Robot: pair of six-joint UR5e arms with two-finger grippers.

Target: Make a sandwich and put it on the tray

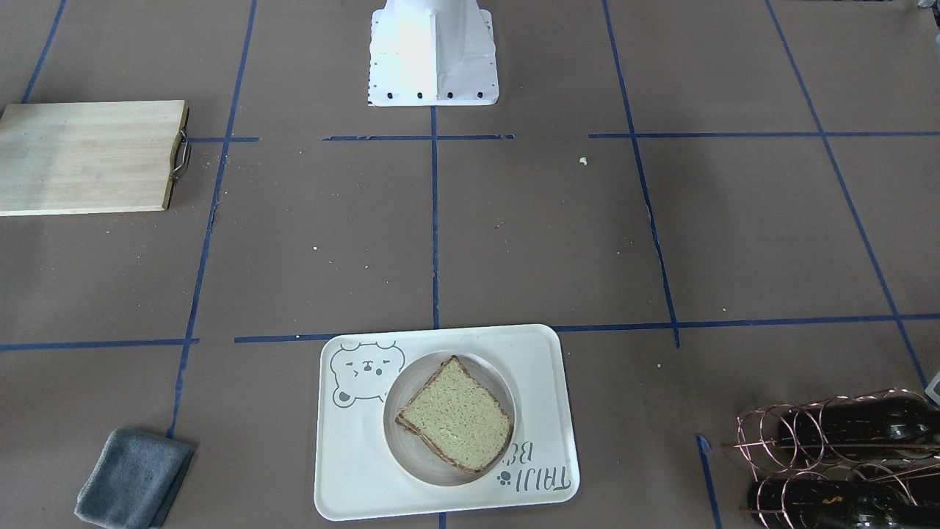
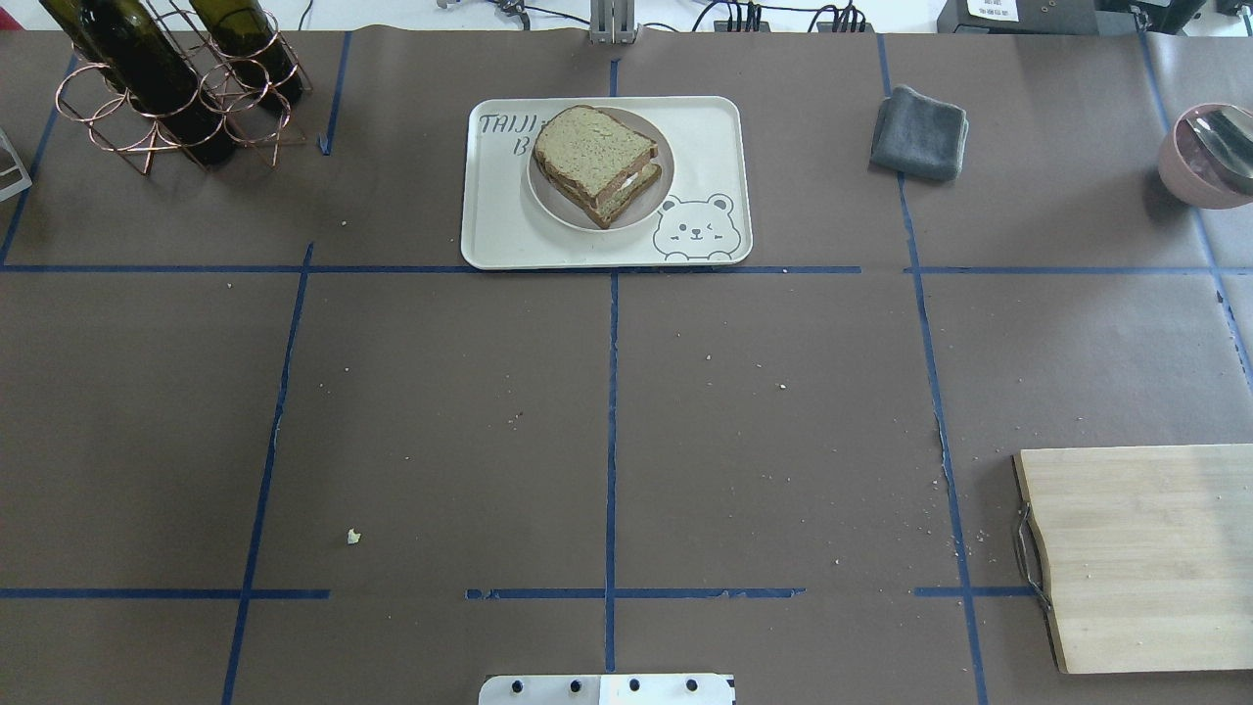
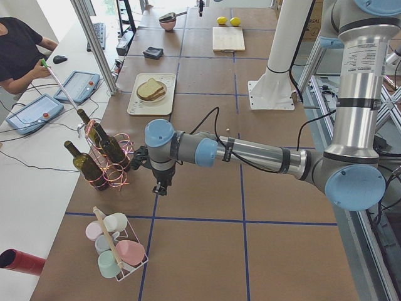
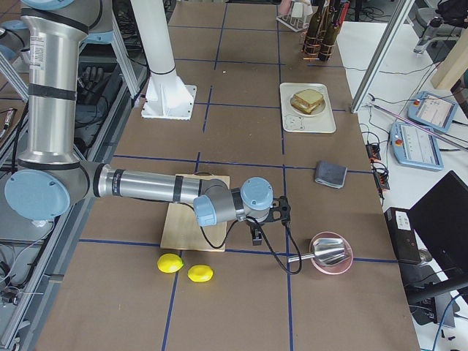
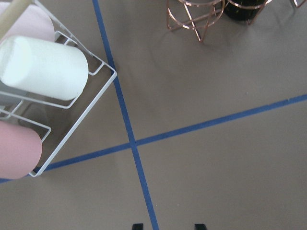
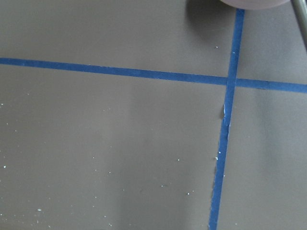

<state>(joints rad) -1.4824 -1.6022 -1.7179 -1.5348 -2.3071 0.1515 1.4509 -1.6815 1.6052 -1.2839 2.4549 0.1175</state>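
The sandwich (image 2: 597,157) has two bread slices stacked, with a strip of white egg showing between them; the yolk is hidden. It lies on a small round plate (image 2: 548,201) on the cream bear tray (image 2: 705,127), at the table's far middle. It also shows in the front view (image 1: 455,415) on the tray (image 1: 352,477). My left gripper (image 5: 168,226) hangs over bare table near the cup rack, far from the tray, its fingertips apart and empty. My right gripper (image 4: 256,235) hovers between the cutting board and the pink bowl; it is wide open.
A copper rack of wine bottles (image 2: 166,88) stands at the far left. A grey cloth (image 2: 920,132) and a pink bowl with a spoon (image 2: 1209,157) are at the far right. A wooden cutting board (image 2: 1145,558) lies near right. Two lemons (image 4: 184,268) lie beside it. A white cup rack (image 5: 43,91) is by my left gripper.
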